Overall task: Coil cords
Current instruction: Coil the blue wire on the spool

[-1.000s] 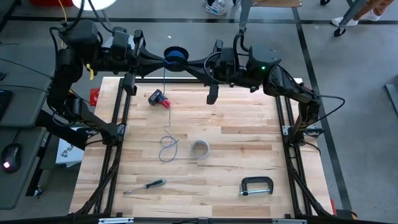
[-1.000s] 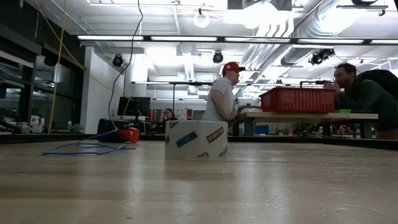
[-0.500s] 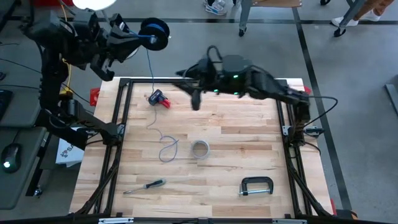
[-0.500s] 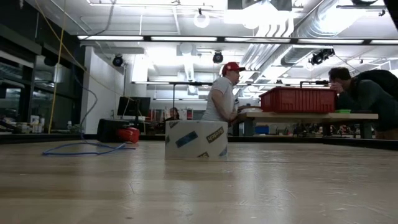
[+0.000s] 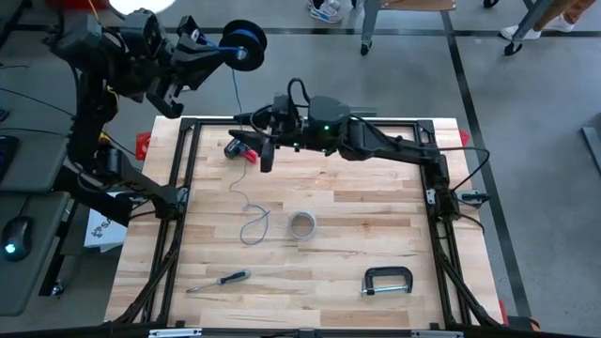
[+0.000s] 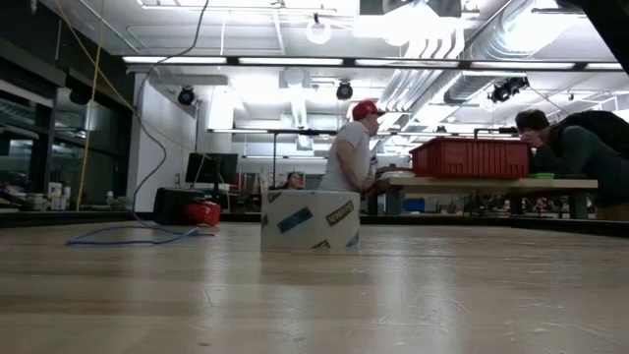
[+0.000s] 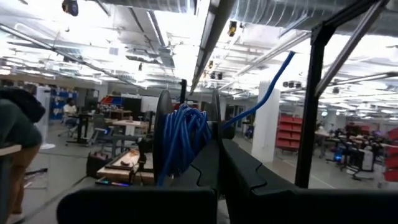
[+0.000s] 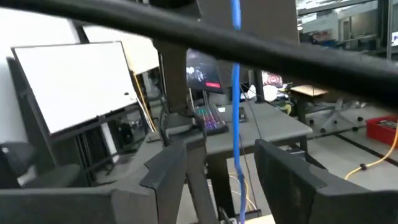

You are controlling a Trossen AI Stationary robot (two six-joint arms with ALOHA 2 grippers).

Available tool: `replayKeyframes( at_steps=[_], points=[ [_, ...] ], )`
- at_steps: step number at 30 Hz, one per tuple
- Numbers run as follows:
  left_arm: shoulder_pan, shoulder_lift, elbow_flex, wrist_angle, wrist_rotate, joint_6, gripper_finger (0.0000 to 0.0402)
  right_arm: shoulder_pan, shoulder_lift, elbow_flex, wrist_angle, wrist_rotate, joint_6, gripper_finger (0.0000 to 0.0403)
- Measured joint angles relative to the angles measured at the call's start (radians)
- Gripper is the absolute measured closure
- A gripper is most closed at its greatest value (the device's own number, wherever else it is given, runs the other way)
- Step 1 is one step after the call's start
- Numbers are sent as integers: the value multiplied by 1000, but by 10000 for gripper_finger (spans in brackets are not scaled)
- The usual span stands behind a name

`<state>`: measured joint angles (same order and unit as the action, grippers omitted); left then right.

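Note:
A black spool (image 5: 242, 42) wound with blue cord (image 7: 180, 140) hangs in the air beyond the table's far left corner, with my left gripper (image 7: 217, 171) shut on it. From the spool the blue cord (image 5: 237, 122) drops to the table. Its end lies there in loose loops (image 5: 252, 225), which the low view shows as blue cord (image 6: 128, 236). My right gripper (image 5: 266, 153) is open above the table's far left part. The hanging cord (image 8: 236, 112) runs between its fingers (image 8: 168, 168), apart from both. My left gripper pinches the spool between its two shut fingers at one black flange (image 7: 215, 134), at that flange's edge nearest the gripper. The fingers themselves hide the exact spot. The spool is lifted clear, and the cord trails slack from it to the table.
A tape roll (image 5: 300, 225) stands mid-table beside the loops. A red and black tool (image 5: 240, 147) lies just left of my right gripper. A screwdriver (image 5: 218, 279) and a black clamp (image 5: 388, 281) lie near the front. Black frame rails (image 5: 178, 178) border the table. People sit behind.
My left gripper has carried the spool from the middle of the far edge up and toward the far left corner. My right gripper has gone toward the table's left edge and down, to the hanging cord. The hanging stretch has swung left; the loops on the table stay.

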<state>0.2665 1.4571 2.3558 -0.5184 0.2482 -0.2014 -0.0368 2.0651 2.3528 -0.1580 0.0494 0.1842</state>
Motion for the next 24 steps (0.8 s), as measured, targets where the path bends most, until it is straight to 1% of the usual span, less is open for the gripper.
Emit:
replayKeyframes(
  at_steps=[4,10,12,13,16,17,21,24],
  points=[
    [0,2,0,8,6,-5,401,0,2,0,-9,0,-9,224],
    [1,-3,0,8,6,2,401,0,-12,0,-30,0,-29,265],
    [1,-4,0,8,7,2,401,0,-12,0,-36,0,-32,290],
    [1,-4,0,7,7,3,401,0,-12,0,-43,0,-33,308],
    [1,-7,0,-1,3,27,401,5,-12,0,-63,2,-35,380],
    [2,-9,0,-7,-4,33,401,9,-12,0,-66,5,-41,390],
    [17,-26,0,-34,-28,47,401,24,-21,2,-111,14,-49,400],
    [40,-48,0,-96,-49,20,401,37,-44,2,-194,14,-68,400]
  ],
)
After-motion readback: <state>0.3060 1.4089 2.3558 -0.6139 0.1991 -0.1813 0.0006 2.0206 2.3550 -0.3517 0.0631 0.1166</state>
